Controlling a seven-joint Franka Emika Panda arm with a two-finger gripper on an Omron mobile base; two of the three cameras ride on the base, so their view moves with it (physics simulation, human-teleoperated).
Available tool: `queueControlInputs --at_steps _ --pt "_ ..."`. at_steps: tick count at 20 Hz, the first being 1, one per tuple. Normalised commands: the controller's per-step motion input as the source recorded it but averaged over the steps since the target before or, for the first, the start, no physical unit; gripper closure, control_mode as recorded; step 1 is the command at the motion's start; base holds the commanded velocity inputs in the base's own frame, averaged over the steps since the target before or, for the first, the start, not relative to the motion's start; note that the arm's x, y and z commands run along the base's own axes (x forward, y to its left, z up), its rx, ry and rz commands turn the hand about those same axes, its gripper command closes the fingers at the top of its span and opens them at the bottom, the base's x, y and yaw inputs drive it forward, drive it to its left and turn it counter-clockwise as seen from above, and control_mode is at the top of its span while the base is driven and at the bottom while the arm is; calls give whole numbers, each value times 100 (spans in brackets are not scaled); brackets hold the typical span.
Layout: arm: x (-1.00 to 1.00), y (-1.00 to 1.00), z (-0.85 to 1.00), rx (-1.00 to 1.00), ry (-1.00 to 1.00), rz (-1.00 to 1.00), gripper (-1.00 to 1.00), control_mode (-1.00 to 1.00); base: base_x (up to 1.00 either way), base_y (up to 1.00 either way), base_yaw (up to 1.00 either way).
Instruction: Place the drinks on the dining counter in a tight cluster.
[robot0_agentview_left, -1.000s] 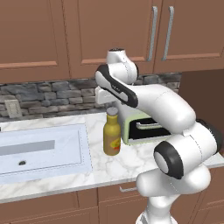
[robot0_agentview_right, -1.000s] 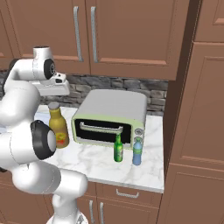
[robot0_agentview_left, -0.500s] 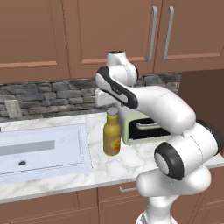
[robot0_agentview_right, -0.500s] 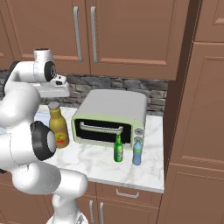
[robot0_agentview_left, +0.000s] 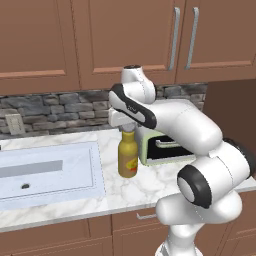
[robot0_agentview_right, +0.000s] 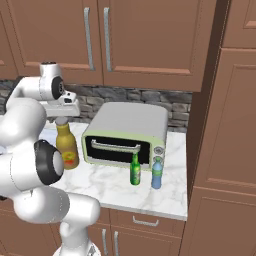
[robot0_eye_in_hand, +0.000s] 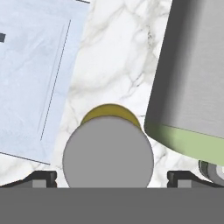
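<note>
Three bottles and one toaster oven on the marble worktop.
The two-finger gripper (robot0_eye_in_hand: 112, 177) hangs spread wide, empty, over the grey cap of the big mustard-amber bottle (robot0_agentview_left: 128, 154), which stands upright between the pale sink (robot0_agentview_left: 45, 171) and the grey-green toaster oven (robot0_agentview_right: 127, 133). The slim green bottle (robot0_agentview_right: 134, 170) and small pale-blue bottle (robot0_agentview_right: 157, 173) stand just beside each other before the oven.

Pale-green toaster oven (robot0_agentview_right: 126, 134) on marble worktop (robot0_agentview_right: 112, 186), sink (robot0_agentview_left: 47, 172), brown wall cabinets (robot0_agentview_right: 150, 40)
</note>
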Motion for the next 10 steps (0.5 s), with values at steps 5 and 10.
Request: queueControlInputs --at_steps 5,10 --pt "0 7 -5 0 0 0 -100 -100 0 0 0" --pt "6 2 0 0 0 0 -100 -100 0 0 0"
